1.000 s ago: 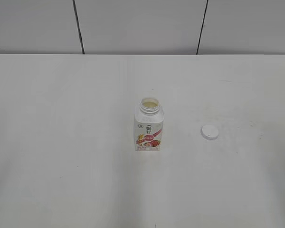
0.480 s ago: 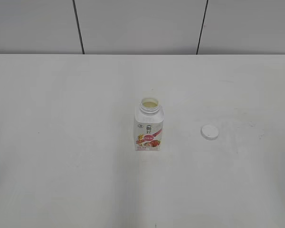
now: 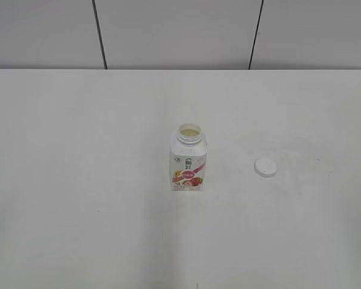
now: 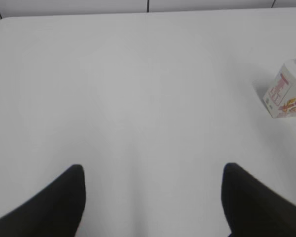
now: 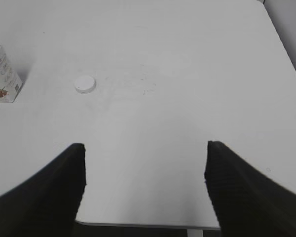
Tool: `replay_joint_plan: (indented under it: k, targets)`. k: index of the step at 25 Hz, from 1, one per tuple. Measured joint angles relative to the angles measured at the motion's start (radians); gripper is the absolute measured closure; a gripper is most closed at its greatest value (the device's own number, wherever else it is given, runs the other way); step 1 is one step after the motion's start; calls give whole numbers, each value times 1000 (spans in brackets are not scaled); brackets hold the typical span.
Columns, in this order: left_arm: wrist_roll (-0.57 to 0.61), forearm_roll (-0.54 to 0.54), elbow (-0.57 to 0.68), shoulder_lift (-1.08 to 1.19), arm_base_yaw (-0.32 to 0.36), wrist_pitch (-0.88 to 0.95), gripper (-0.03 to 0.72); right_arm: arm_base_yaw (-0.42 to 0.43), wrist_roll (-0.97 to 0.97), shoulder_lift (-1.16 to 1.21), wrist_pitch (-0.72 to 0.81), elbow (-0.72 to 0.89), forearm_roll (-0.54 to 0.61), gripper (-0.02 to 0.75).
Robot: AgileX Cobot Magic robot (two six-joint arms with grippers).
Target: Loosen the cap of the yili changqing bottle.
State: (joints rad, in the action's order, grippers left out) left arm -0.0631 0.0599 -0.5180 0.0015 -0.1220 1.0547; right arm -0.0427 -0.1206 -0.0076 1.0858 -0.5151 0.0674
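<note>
The yili changqing bottle (image 3: 188,160) stands upright in the middle of the white table, its wide neck open with no cap on it. It also shows at the right edge of the left wrist view (image 4: 287,91) and the left edge of the right wrist view (image 5: 2,79). The white cap (image 3: 265,167) lies flat on the table to the bottle's right, apart from it, and shows in the right wrist view (image 5: 84,84). My left gripper (image 4: 150,173) is open and empty, well back from the bottle. My right gripper (image 5: 145,150) is open and empty over the table's near edge. Neither gripper shows in the exterior view.
The white table (image 3: 78,180) reaches back to a grey panelled wall (image 3: 174,30). Its near edge (image 5: 148,226) and right edge show in the right wrist view.
</note>
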Motion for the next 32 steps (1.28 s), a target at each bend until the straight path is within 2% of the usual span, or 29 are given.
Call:
replay_joint_plan:
  k: [25, 32]
  targets:
    - [0, -1, 0, -9, 1, 1, 165, 0, 0, 0, 0, 0, -6, 150]
    - [0, -1, 1, -9, 74, 1, 182, 0, 0, 0, 0, 0, -6, 150]
